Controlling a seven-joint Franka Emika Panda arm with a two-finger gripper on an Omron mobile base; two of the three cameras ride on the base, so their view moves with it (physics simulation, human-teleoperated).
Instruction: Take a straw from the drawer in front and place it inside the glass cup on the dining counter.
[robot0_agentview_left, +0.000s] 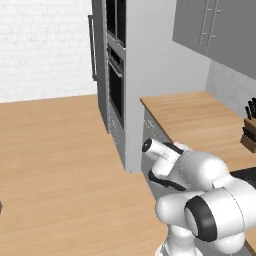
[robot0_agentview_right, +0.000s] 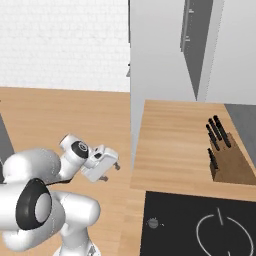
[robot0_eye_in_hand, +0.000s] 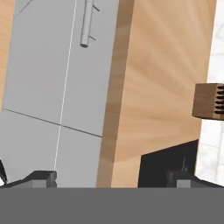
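Observation:
My gripper (robot0_eye_in_hand: 111, 177) is open, its two dark fingertips far apart with nothing between them. It faces a flat grey drawer front (robot0_eye_in_hand: 89, 83) just under the edge of a wood counter; the drawer is shut and its small metal bar handle (robot0_eye_in_hand: 87, 24) lies ahead of the fingers. In the right base view the gripper (robot0_agentview_right: 115, 164) hangs in the air beside the counter's front edge, short of the cabinet face. The straw, the glass cup and the dining counter are out of view.
The wall counter (robot0_agentview_right: 170, 145) carries a wooden knife block (robot0_agentview_right: 227, 160) and a black cooktop (robot0_agentview_right: 200, 225). A tall grey oven cabinet (robot0_agentview_left: 117, 85) stands at its far end, with upper cabinets (robot0_agentview_left: 215, 25) above. Open wood floor (robot0_agentview_left: 55, 165) spreads to the left.

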